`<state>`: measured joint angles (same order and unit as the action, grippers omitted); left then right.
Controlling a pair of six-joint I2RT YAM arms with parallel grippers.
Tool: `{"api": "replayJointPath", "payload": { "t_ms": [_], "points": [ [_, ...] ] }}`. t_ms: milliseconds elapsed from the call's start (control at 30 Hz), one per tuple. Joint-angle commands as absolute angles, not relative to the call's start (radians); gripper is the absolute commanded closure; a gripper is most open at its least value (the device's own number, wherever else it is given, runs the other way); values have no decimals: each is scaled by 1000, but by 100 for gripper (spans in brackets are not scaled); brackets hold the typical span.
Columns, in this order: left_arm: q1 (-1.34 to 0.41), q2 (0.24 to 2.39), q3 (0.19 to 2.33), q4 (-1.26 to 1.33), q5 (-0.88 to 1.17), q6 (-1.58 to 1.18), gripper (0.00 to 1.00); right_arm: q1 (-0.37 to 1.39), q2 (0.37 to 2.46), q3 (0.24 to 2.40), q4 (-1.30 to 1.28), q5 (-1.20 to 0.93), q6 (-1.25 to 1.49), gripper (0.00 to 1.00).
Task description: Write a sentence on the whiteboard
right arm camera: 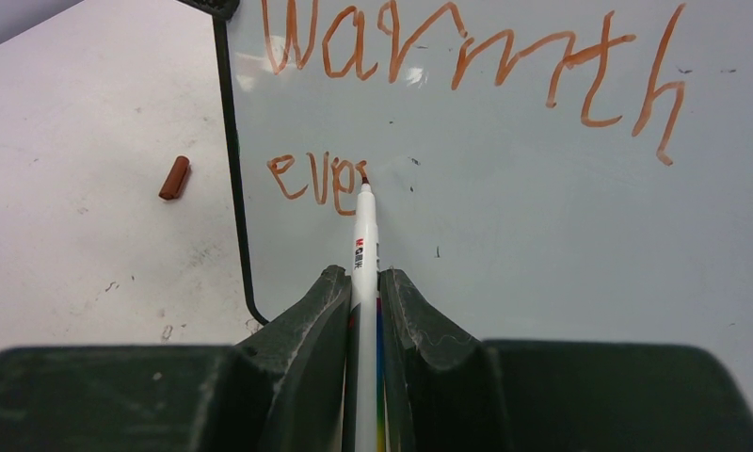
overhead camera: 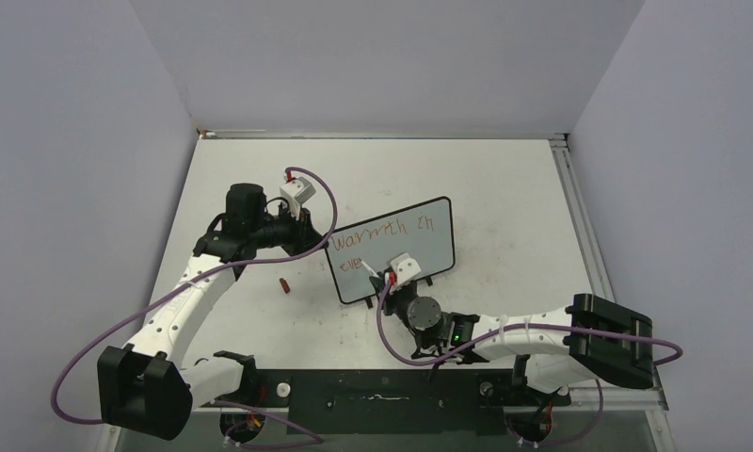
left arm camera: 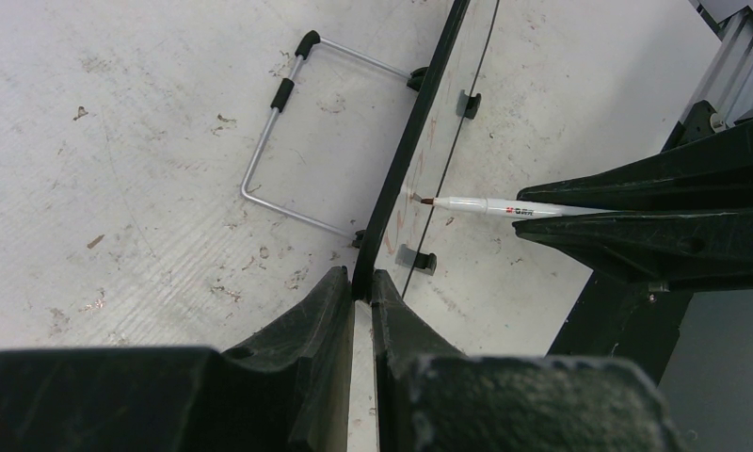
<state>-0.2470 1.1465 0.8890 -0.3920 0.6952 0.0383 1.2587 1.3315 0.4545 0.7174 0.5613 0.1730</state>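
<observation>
The whiteboard [overhead camera: 410, 240] stands tilted mid-table, black-framed. Its red handwriting [overhead camera: 368, 232] reads "warmth in" on top and "eve" plus a started letter below, clearest in the right wrist view [right arm camera: 467, 52]. My left gripper [left arm camera: 361, 282] is shut on the board's black frame edge [left arm camera: 406, 151] at its left side [overhead camera: 318, 240]. My right gripper [right arm camera: 363, 278] is shut on a white marker [right arm camera: 364, 235]; its tip touches the board just after "eve" [right arm camera: 316, 177]. From the left wrist view the marker [left arm camera: 490, 205] meets the board face.
A red marker cap [overhead camera: 282, 283] lies on the table left of the board, also in the right wrist view [right arm camera: 173, 177]. The board's wire stand [left arm camera: 288, 122] rests behind it. The enclosure walls and a metal rail [overhead camera: 580, 217] bound the table.
</observation>
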Motion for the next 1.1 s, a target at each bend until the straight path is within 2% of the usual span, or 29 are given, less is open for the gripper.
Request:
{"api": "replayJointPath", "payload": {
  "t_ms": [0,1067],
  "points": [
    [-242,1144,884,-433,666,57,100,1259,1323,425,698,610,215,95],
    [-242,1145,884,-434,664,58,100,1225,1298,449,789,579,170,95]
  ]
}}
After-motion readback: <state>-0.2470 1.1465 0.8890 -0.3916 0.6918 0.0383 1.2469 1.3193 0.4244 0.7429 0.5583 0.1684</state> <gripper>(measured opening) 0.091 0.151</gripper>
